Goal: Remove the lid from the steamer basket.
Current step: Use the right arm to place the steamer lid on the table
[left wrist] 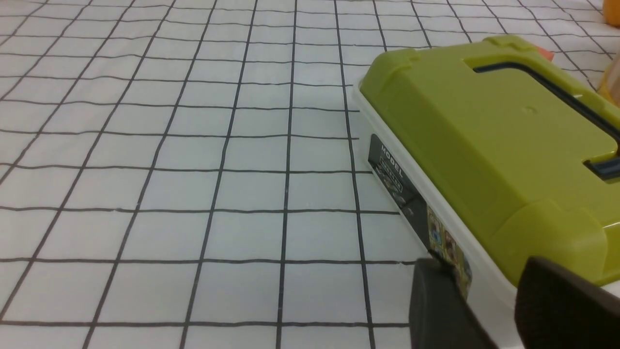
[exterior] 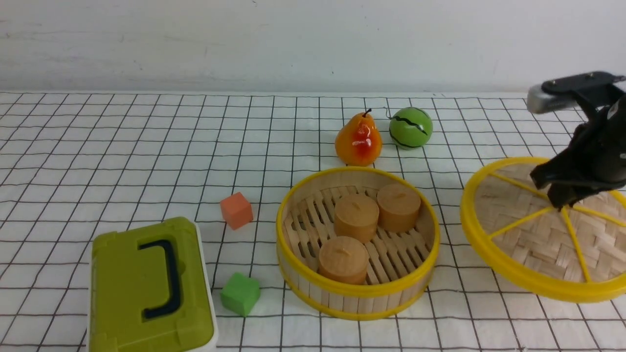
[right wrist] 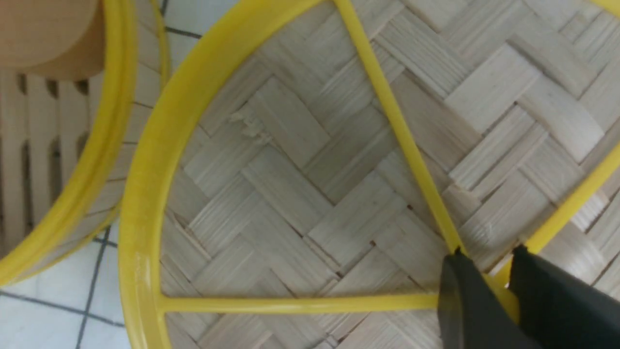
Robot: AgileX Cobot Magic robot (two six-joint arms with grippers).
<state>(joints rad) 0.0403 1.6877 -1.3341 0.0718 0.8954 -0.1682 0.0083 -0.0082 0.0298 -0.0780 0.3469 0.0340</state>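
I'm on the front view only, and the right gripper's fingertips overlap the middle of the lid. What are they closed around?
Observer: The right wrist view shows the fingertips of the right gripper on either side of the yellow centre of the lid.
Operator: I don't see the left arm at all. Where is its gripper?
Observer: In the left wrist view, the left gripper has its fingertips apart, by the long side of the green-topped box.
Operator: Anything on that side of the box? I only see its top and handle.
Observer: Yes, a dark label reading "MODEL" on the white lower wall.
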